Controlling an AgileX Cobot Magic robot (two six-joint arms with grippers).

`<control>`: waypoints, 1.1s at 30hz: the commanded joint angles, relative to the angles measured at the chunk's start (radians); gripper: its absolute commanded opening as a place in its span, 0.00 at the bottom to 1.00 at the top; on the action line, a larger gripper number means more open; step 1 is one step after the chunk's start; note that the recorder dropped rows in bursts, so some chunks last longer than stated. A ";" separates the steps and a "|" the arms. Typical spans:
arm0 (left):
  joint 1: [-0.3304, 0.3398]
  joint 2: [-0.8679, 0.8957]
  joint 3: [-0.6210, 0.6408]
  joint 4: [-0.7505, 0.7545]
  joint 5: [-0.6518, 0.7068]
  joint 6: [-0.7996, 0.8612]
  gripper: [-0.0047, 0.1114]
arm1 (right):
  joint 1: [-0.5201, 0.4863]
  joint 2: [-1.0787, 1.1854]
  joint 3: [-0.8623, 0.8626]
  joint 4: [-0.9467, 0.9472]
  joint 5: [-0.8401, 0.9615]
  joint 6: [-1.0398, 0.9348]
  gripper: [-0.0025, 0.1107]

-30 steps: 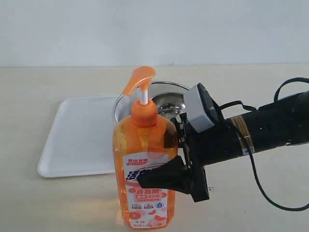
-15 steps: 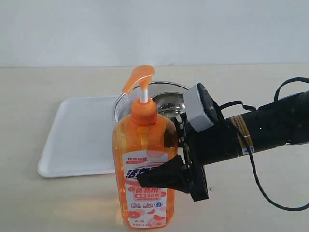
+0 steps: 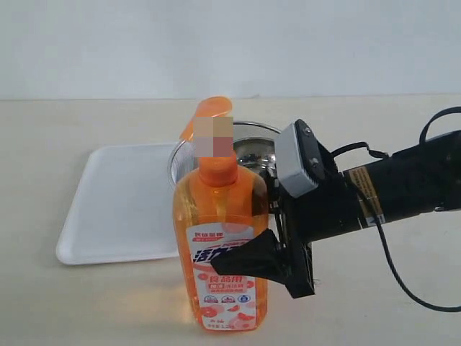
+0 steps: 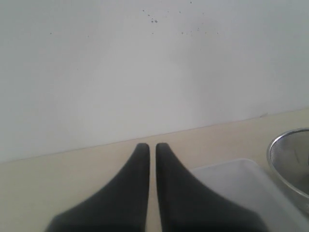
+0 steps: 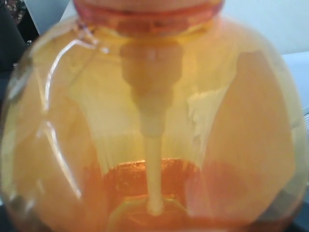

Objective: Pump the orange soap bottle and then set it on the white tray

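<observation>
A pale beige bench [image 3: 86, 303] runs back to a plain white wall [image 3: 216, 43]. Nearest the camera the orange soap bottle [image 3: 220, 245] is upright, clamped in the right claw [image 3: 245, 223] — the white tray [image 3: 108, 209] lies behind-left (steel strainer [image 3: 252, 137] beside it). The left claw [image 4: 152, 150] is closed, empty.

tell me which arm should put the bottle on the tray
Probably right: right fingers grip the orange soap bottle beside the white tray; left fingers sit shut, away from it.

Soap bottle [image 3: 216, 209] glossy translucent plastic; tray [image 3: 119, 202] smooth white plastic.
</observation>
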 commanded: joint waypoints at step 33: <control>-0.004 -0.006 0.002 -0.008 0.063 -0.031 0.08 | -0.001 -0.297 0.002 0.015 -0.135 0.077 0.02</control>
